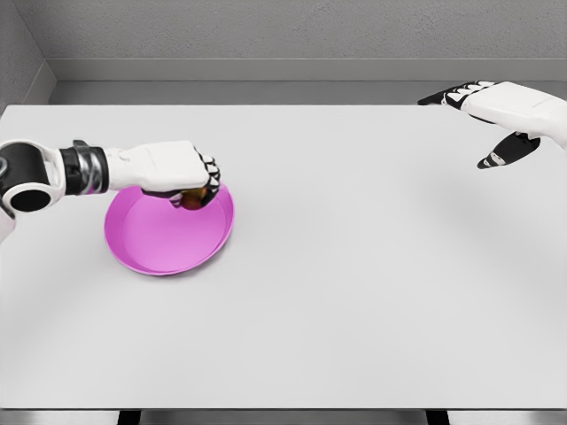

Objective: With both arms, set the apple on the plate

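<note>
My left hand [182,173] grips the apple [193,198] over the plate [159,243] near its 1 o'clock rim; releasing here risks rolling onto the worktop [354,292]; right hand [496,119] open

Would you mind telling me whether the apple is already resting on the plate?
Cannot tell. The left hand is curled over the apple above the pink plate's far edge, hiding any contact.

Plate [164,239] on table's [354,292] left — apple [191,199] above its rim.
</note>
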